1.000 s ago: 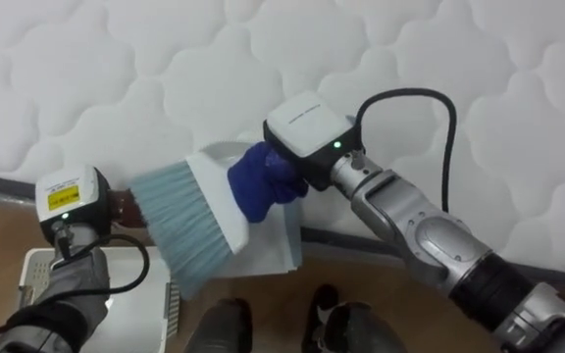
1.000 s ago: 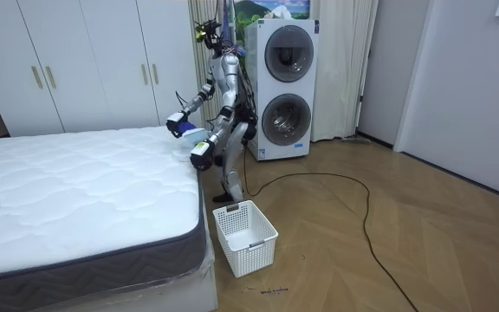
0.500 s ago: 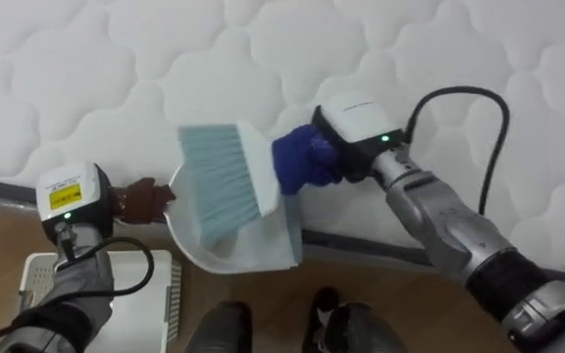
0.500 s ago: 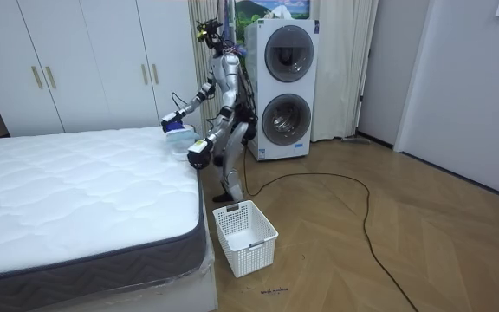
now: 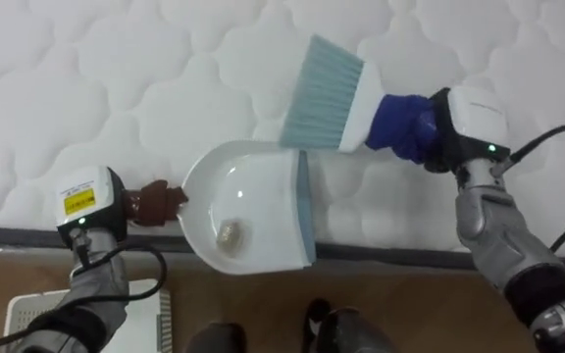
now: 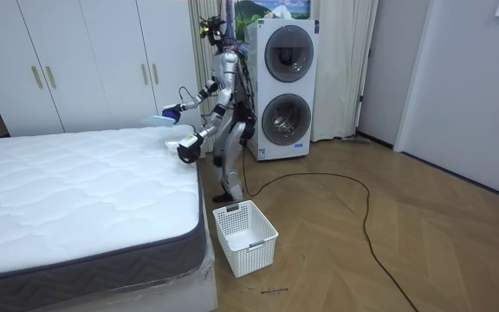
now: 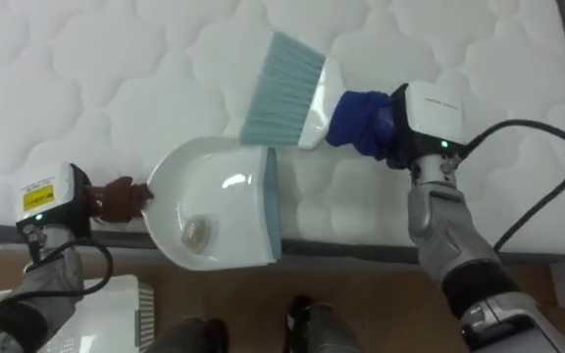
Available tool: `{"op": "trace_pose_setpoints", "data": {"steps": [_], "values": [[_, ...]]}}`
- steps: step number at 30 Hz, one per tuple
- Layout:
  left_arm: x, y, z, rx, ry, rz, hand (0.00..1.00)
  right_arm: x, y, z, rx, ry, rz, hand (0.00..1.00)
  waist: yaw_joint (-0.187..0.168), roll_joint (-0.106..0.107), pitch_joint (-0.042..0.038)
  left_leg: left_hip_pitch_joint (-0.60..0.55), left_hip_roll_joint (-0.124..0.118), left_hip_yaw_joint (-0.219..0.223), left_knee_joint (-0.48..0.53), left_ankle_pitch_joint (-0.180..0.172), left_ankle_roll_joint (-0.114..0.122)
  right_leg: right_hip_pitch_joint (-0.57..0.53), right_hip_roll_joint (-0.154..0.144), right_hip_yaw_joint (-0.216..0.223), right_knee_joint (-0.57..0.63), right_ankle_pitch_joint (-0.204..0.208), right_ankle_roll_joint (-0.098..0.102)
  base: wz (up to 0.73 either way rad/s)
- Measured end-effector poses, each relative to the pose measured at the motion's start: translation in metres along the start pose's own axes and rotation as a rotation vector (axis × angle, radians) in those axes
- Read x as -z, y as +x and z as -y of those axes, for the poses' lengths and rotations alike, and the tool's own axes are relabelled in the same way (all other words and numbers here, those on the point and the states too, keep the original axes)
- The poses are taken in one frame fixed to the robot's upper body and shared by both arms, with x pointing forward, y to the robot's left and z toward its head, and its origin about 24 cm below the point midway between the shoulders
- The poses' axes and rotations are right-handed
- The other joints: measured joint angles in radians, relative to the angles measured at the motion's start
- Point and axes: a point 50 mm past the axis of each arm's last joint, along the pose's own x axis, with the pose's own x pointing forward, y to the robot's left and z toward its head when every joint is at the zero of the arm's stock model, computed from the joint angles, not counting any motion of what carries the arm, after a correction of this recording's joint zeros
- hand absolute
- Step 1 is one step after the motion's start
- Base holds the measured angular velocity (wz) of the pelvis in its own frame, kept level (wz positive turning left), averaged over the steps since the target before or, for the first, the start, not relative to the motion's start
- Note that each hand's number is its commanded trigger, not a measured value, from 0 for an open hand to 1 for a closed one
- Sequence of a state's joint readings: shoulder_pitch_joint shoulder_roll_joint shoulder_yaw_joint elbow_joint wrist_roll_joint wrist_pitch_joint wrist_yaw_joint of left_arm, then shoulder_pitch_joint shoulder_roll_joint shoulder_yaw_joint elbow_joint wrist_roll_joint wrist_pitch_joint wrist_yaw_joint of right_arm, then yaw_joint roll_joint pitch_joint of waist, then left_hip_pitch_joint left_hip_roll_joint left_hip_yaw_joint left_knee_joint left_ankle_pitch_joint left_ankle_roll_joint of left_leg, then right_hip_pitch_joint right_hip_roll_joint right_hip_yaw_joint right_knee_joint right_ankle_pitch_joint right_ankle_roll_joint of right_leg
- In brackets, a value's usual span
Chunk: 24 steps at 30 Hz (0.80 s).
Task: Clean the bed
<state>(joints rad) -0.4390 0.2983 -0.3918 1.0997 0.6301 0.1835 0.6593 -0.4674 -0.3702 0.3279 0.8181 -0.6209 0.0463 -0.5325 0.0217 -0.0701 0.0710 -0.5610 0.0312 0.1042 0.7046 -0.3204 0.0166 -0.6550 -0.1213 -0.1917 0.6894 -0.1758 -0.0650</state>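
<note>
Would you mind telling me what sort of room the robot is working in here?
Probably a bedroom with a laundry corner: a bare quilted mattress, white wardrobes along the wall, and two stacked front-loading laundry machines.

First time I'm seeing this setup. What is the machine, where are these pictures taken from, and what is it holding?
It is a two-legged humanoid robot standing at the side of a bed. The room view comes from a camera standing some way off; the two eye views come from its head, looking down. Its left robot hand grips a white dustpan by the handle at the bed's edge, with a small bit of litter inside. Its right robot hand grips a brush, bristles over the bed. A white basket stands on the floor nearby.
</note>
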Motion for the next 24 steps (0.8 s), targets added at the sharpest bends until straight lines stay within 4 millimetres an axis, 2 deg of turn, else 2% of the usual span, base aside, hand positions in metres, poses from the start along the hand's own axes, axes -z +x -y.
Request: {"op": "trace_pose_setpoints", "data": {"steps": [1,2,3,4,5,9,12,14,15,16,17,19,20,21,22,24], "values": [[0.001,0.0,0.001,0.005,-0.01,-0.008,1.0,0.004,0.0,0.0,0.005,0.004,-0.018,0.91,0.0,0.0,0.0,0.013,0.001,0.0,-0.009,0.0,0.0,0.013,0.0,-0.001,-0.008,0.0,0.0,-0.03],[0.003,-0.001,0.001,0.009,-0.018,-0.018,1.0,0.006,0.0,0.0,0.009,0.007,-0.032,0.74,-0.001,0.0,0.0,0.03,0.004,0.001,-0.02,0.0,0.0,0.029,0.0,-0.001,-0.018,0.0,0.001,0.0],[0.004,-0.001,0.001,0.011,-0.026,-0.026,1.0,0.008,0.0,0.001,0.014,0.012,-0.041,0.43,-0.001,0.0,0.0,0.037,0.005,0.002,-0.023,0.0,-0.001,0.036,0.0,-0.002,-0.021,-0.001,0.002,0.0],[0.006,-0.001,0.001,0.015,-0.036,-0.036,1.0,0.011,0.001,0.004,0.025,0.027,-0.062,0.05,0.0,0.0,0.0,0.054,0.008,0.003,-0.037,0.0,-0.001,0.053,0.002,-0.003,-0.032,-0.001,0.002,0.0],[0.009,-0.002,0.002,0.018,-0.047,-0.052,1.0,0.015,0.002,0.006,0.036,0.039,-0.08,0.0,0.002,-0.001,-0.0005,0.077,0.008,0.007,-0.052,0.0,-0.002,0.07,0.001,-0.001,-0.039,-0.003,0.004,-0.05],[0.017,-0.006,0.007,0.038,-0.066,-0.083,1.0,0.028,-0.002,0.008,0.046,0.043,-0.125,0.0,0.006,-0.002,-0.001,0.159,0.007,0.006,-0.104,0.001,-0.002,0.146,0.005,-0.003,-0.073,-0.009,0.013,-0.03],[0.02,-0.013,0.01,0.048,-0.094,-0.086,1.0,0.039,-0.01,0.005,0.039,0.06,-0.179,0.0,0.007,-0.004,-0.009,0.211,0.001,-0.001,-0.146,0.002,-0.001,0.205,0.009,-0.008,-0.107,-0.012,0.023,0.08],[0.026,-0.024,0.016,0.062,-0.117,-0.092,1.0,0.05,-0.025,0.002,0.039,0.071,-0.22,0.0,-0.001,-0.007,-0.0285,0.256,-0.009,-0.024,-0.192,0.017,0.004,0.258,0.009,-0.004,-0.142,-0.018,0.038,0.31],[0.028,-0.026,0.018,0.071,-0.117,-0.094,1.0,0.053,-0.028,0.002,0.043,0.075,-0.23,0.0,-0.006,-0.006,-0.0311,0.269,-0.012,-0.029,-0.204,0.022,0.007,0.274,0.01,0.005,-0.151,-0.02,0.043,0.48],[0.032,-0.03,0.02,0.091,-0.116,-0.102,1.0,0.058,-0.034,0.003,0.053,0.084,-0.249,0.0,-0.016,-0.002,-0.0374,0.294,-0.018,-0.043,-0.225,0.03,0.009,0.306,0.018,0.034,-0.173,-0.021,0.054,0.58],[0.036,-0.033,0.022,0.104,-0.122,-0.113,1.0,0.062,-0.037,0.005,0.067,0.107,-0.268,0.0,-0.03,0.003,-0.0491,0.311,-0.025,-0.068,-0.242,0.034,0.01,0.335,0.028,0.053,-0.196,-0.024,0.065,0.62],[0.039,-0.037,0.022,0.109,-0.127,-0.105,1.0,0.067,-0.043,0.008,0.086,0.148,-0.295,0.0,-0.045,0.004,-0.0532,0.353,-0.037,-0.112,-0.272,0.045,0.011,0.396,0.037,0.072,-0.228,-0.03,0.077,0.72],[0.039,-0.04,0.022,0.112,-0.141,-0.098,1.0,0.072,-0.05,0.008,0.09,0.169,-0.314,0.0,-0.043,0.007,-0.0677,0.378,-0.038,-0.125,-0.29,0.048,0.011,0.434,0.045,0.088,-0.259,-0.029,0.083,0.67],[0.039,-0.042,0.022,0.114,-0.151,-0.099,1.0,0.073,-0.053,0.008,0.089,0.179,-0.32,0.0,-0.043,0.01,-0.0736,0.394,-0.037,-0.134,-0.299,0.048,0.01,0.453,0.05,0.095,-0.274,-0.028,0.086,0.5],[0.04,-0.045,0.019,0.102,-0.173,-0.098,1.0,0.073,-0.057,0.009,0.087,0.187,-0.316,0.0,-0.038,0.012,-0.0753,0.417,-0.037,-0.148,-0.31,0.05,0.01,0.487,0.056,0.106,-0.298,-0.027,0.087,0.37],[0.048,-0.051,0.017,0.092,-0.212,-0.121,1.0,0.071,-0.061,0.009,0.064,0.201,-0.296,0.0,-0.029,0.021,-0.0764,0.45,-0.039,-0.179,-0.329,0.051,0.008,0.54,0.059,0.096,-0.329,-0.027,0.088,0.38]]}}
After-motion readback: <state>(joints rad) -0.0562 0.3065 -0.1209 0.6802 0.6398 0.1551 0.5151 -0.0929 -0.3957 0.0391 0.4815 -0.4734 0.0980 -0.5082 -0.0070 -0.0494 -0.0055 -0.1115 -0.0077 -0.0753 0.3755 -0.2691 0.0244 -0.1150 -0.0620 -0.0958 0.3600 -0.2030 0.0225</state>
